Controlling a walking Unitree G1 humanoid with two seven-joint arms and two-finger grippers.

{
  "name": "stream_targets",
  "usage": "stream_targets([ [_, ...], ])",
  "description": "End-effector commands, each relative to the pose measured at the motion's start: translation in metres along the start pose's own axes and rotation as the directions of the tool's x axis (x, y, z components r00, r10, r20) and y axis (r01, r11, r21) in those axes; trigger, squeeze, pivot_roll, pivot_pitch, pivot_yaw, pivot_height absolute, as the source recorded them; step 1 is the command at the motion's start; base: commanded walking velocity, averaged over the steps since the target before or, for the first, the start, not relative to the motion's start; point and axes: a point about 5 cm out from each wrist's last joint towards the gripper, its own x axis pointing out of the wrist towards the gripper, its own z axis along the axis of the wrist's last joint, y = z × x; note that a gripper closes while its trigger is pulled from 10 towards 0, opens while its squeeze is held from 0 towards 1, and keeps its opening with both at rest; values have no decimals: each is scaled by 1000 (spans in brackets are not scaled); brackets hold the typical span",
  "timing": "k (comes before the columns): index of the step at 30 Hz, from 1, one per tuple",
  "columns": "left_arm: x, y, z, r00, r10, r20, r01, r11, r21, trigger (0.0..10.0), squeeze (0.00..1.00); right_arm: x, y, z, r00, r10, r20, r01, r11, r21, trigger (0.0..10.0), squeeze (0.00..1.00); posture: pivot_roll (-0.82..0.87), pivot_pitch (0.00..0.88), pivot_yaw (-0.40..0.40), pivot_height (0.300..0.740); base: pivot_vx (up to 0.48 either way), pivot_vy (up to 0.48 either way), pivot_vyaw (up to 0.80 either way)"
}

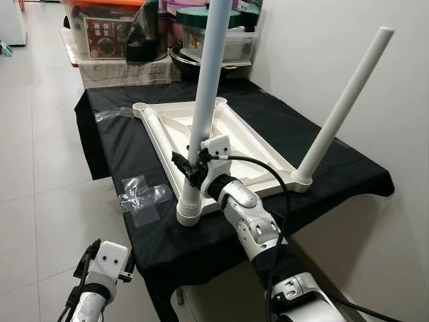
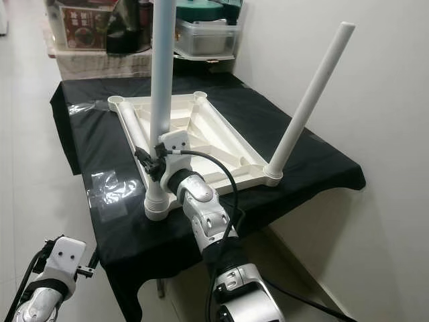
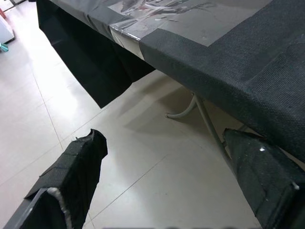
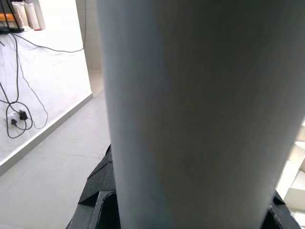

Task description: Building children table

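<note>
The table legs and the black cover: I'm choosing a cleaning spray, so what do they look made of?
The legs look like smooth, matte white moulded plastic, like the upturned tabletop. The black cover appears to be coarse woven fabric, its weave visible up close. The right gripper clasps one leg.

Near table leg [image 1: 208,80] cut off by the top edge; storage boxes [image 1: 114,27] beyond the table's far edge likewise cropped; labels unreadable.
</note>
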Motion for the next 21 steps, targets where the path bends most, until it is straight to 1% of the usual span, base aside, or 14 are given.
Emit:
stream_targets([
  [1, 0, -3, 0, 1000, -28, 7, 28, 999, 17, 10000, 0, -8, 8, -32, 994, -19, -106, 29, 996, 87, 10000, 0, 102, 0, -122, 740, 0, 0, 0],
  [21, 1, -4, 0, 999, -39, 8, 39, 999, 22, 10000, 0, -8, 12, -23, 996, -20, -88, 27, 997, 76, 10000, 0, 100, 0, -116, 740, 0, 0, 0],
])
